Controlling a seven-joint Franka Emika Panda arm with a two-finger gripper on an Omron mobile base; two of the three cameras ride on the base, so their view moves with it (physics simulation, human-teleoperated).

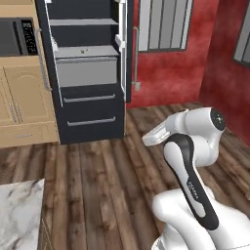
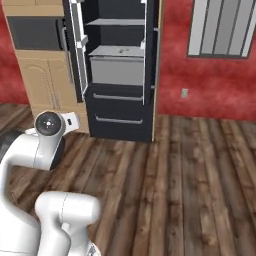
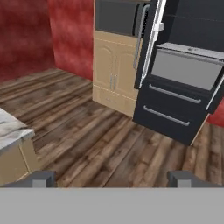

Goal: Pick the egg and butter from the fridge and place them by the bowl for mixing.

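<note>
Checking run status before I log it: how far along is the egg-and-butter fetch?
Done: the fridge stands open, its grey shelves exposed. In hand: nothing; the gripper is open and empty, aimed across the wooden floor at the fridge from a distance. Left: small items sit on the shelf, too small to identify. Both picks and placement by the bowl remain.

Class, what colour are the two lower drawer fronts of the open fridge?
Black, each with a long grey bar handle; the fridge drawers show best in the left base view.

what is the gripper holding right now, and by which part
Nothing. In the hand view the gripper has its two dark finger tips wide apart with only wooden floor between them, well short of the tall black fridge, whose doors are open.
</note>
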